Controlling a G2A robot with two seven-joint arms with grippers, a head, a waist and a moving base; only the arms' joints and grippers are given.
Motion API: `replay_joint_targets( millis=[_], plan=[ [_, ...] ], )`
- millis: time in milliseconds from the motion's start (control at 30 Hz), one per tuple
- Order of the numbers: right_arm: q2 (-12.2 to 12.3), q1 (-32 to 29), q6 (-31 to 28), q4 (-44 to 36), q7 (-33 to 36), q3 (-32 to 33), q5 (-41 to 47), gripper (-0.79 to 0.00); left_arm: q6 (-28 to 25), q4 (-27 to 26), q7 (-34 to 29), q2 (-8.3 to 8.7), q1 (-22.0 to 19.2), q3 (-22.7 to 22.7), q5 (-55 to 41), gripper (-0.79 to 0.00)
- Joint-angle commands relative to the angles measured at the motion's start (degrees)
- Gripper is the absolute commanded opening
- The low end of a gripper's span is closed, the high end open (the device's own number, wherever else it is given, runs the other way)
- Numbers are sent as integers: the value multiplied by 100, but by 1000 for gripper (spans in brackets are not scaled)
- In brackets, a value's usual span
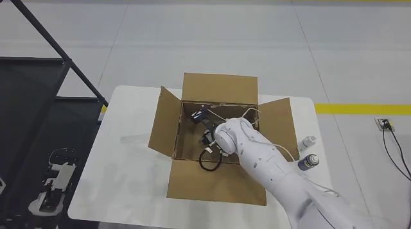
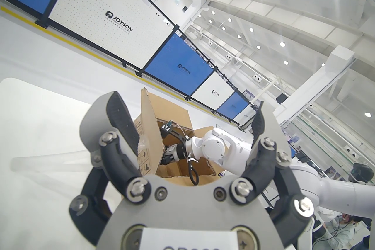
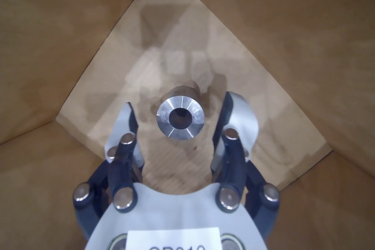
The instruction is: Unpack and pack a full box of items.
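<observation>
The right claw [image 3: 180, 103] hung inside the open cardboard box [image 1: 220, 88] at the centre of the top view. Its fingers were spread wide either side of an upright metal cylinder [image 3: 180, 117] on the box floor. The left claw [image 2: 187, 101] gaped wide, holding nothing. Two bottles [image 1: 309, 142] stood on the desk [image 1: 128, 165], right of the box.

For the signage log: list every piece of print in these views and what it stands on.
White wall panel: a logo and a brand word in capitals; the line beneath is too small to read.
Blue wall panel: the same mark, too small to read.
Box flap: printed symbols, too small to read.
Left hand, white label: cut off by the edge.
Right hand, white label: cut off by the edge.
</observation>
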Motion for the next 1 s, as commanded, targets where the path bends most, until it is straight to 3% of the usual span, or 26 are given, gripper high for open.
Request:
replay_joint_targets(
  millis=[0, 100, 300, 500, 633, 800, 967],
  plan=[
    [-61, 36, -54, 147, -8, -4, 24, -570, 0, 0, 0, 0, 0, 0, 0, 0],
    [-141, 84, -138, 298, -112, 8, 52, -785, 0, 0, 0, 0, 0, 0, 0, 0],
    [-132, 178, -337, 247, -451, 146, -10, -785, 0, 0, 0, 0, 0, 0, 0, 0],
    [233, 16, -252, -606, -588, 547, -363, -785, 0, 0, 0, 0, 0, 0, 0, 0],
    [660, -510, 9, -1936, -380, 1060, -812, -785, 0, 0, 0, 0, 0, 0, 0, 0],
    [1387, -2217, 178, -5099, 515, 2351, -1798, -785, 0, 0, 0, 0, 0, 0, 0, 0],
    [1755, -3665, -205, -7161, 919, 3514, -2193, -785, 0, 0, 0, 0, 0, 0, 0, 0]
  ],
)
